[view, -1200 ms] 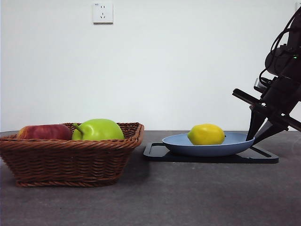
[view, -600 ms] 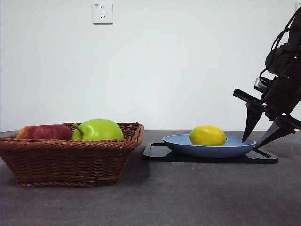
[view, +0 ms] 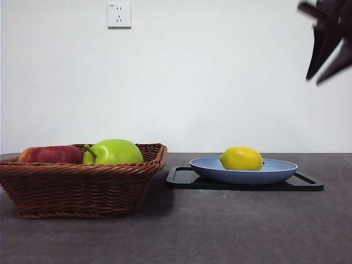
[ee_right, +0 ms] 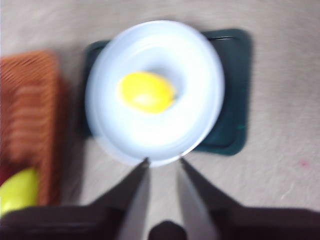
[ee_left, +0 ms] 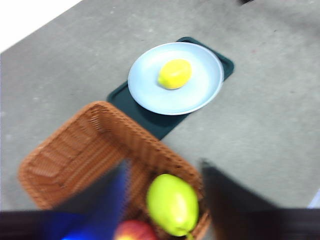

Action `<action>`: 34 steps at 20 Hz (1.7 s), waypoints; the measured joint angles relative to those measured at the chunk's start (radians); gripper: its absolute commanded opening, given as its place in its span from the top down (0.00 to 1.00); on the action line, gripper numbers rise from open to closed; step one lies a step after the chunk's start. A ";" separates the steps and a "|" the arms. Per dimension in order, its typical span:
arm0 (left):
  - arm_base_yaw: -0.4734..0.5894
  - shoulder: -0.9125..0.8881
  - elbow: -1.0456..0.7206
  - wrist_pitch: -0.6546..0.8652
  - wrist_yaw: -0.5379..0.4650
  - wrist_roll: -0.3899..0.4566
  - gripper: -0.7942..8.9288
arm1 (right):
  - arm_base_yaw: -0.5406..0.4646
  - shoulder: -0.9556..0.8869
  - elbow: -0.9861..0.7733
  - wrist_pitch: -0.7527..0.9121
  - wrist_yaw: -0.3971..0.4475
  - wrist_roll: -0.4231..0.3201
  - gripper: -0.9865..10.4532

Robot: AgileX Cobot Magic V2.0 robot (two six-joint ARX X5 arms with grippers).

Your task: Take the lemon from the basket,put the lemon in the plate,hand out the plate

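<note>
The yellow lemon (view: 241,158) lies in the light blue plate (view: 242,176), which rests on a black tray. To their left stands the wicker basket (view: 82,187). My right gripper (view: 315,80) hangs high at the top right, well above the plate, open and holding nothing. Its wrist view looks straight down on the lemon (ee_right: 146,92) and plate (ee_right: 200,75), with the right gripper (ee_right: 163,162) over the plate's edge. My left gripper (ee_left: 164,167) is open above the basket (ee_left: 65,160), with the lemon (ee_left: 174,73) and plate (ee_left: 200,95) farther off.
A green pear (view: 113,152) and a red apple (view: 50,154) lie in the basket. The flat black tray (view: 308,184) sticks out beyond the plate on both sides. A white wall with a socket (view: 119,15) stands behind the table.
The right gripper opened beside the plate's right rim, then rose from table height to the top right corner. The plate and lemon stay on the tray.
</note>
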 measured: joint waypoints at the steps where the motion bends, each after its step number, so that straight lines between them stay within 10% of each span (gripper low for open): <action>1: 0.013 0.000 0.000 0.000 0.000 0.011 0.90 | 0.017 -0.037 0.000 -0.011 0.018 -0.012 0.91; 9: 0.255 -0.016 -0.074 0.044 0.010 0.037 0.91 | 0.265 -0.408 -0.166 0.146 0.375 -0.040 0.91; 18: 0.393 -0.378 -0.567 0.480 0.104 -0.053 0.91 | 0.438 -0.913 -0.644 0.573 0.647 -0.040 0.91; 34: 0.395 -0.607 -0.706 0.544 0.106 -0.096 0.91 | 0.442 -1.023 -0.757 0.583 0.670 -0.017 0.91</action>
